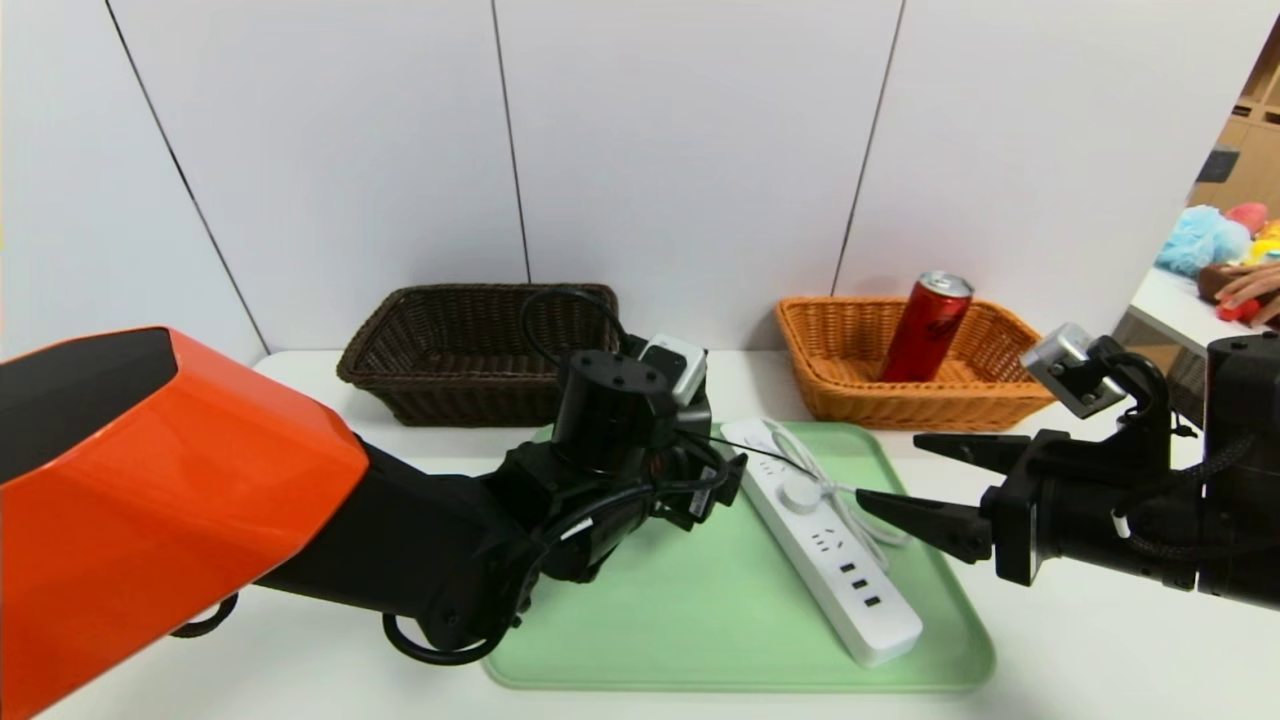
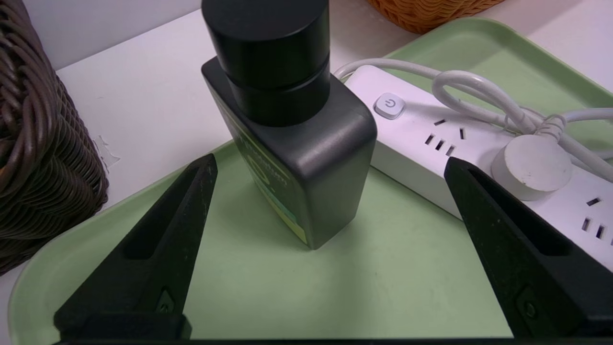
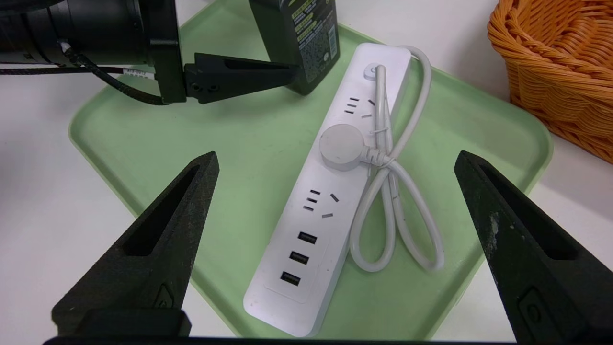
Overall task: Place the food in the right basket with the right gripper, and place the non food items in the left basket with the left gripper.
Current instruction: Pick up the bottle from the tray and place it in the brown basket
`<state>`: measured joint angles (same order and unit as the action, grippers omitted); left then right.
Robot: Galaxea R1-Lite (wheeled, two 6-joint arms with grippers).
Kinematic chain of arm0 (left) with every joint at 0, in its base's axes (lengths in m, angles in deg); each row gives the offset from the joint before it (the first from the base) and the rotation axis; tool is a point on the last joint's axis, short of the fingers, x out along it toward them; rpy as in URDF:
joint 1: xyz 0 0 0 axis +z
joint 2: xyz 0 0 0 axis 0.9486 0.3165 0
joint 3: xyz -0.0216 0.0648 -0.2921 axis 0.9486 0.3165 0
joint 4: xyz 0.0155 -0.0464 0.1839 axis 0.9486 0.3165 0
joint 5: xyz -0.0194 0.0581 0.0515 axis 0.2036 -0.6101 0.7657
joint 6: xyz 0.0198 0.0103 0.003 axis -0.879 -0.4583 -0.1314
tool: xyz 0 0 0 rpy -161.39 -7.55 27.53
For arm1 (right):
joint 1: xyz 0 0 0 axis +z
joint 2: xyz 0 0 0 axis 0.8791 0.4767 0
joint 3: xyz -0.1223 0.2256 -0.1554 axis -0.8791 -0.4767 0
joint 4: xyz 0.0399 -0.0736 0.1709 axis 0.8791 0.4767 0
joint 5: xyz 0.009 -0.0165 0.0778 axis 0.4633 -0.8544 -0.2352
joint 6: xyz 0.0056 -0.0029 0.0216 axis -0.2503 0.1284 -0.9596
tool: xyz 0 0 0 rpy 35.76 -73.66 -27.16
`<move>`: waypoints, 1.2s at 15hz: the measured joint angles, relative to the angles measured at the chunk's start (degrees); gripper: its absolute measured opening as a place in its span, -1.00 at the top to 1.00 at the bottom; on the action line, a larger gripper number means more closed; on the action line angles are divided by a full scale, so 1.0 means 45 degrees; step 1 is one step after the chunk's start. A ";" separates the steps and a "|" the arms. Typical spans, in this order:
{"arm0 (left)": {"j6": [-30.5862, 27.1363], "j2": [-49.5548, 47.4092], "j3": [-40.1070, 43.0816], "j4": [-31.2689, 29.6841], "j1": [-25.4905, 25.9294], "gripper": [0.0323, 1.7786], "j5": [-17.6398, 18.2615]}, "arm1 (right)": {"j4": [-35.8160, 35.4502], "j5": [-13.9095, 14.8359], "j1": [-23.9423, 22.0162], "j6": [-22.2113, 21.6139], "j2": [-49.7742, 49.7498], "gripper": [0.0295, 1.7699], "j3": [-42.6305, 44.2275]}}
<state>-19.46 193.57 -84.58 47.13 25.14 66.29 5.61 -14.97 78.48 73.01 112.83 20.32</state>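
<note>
The red can (image 1: pixel 925 330) leans inside the orange-tan right basket (image 1: pixel 1000 405). The dark brown left basket (image 1: pixel 450 390) stands at the back left, nothing visible inside. A dark green-black bottle (image 2: pixel 306 158) stands upright on the tray beside the white power strip (image 1: pixel 820 540) with its looped cord (image 3: pixel 397 211). My left gripper (image 2: pixel 330 165) is open, its jaws either side of the bottle and apart from it; the left wrist hides the bottle in the head view. My right gripper (image 1: pixel 890 468) hangs open over the strip's plug (image 3: pixel 341 147), holding nothing.
A light green tray (image 1: pixel 700 620) lies front and centre on the white table. Both baskets sit against the white wall panels. At the far right, another table carries plush toys (image 1: pixel 1215 240), with a person's hand (image 1: pixel 1250 290) there.
</note>
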 joint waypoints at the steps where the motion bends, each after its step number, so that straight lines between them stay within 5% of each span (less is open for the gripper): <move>1: 0.0008 0.0070 -0.0054 -0.0057 -0.0014 -0.90 -0.0179 | 0.0005 0.0005 0.0000 0.0005 -0.0011 -0.92 -0.0003; 7: -0.0054 0.0637 -0.0233 -0.1398 -0.0265 -0.90 -0.2208 | 0.0011 0.0024 0.0073 0.0005 -0.0087 -0.92 0.0000; 18: -0.0049 0.1804 -0.0295 -0.3283 -0.0650 -0.90 -0.4093 | 0.0049 0.0035 0.0087 0.0011 -0.0312 -0.92 -0.0068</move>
<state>-19.68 201.68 -85.91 32.35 22.21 47.87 5.83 -14.82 78.87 73.06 111.43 20.01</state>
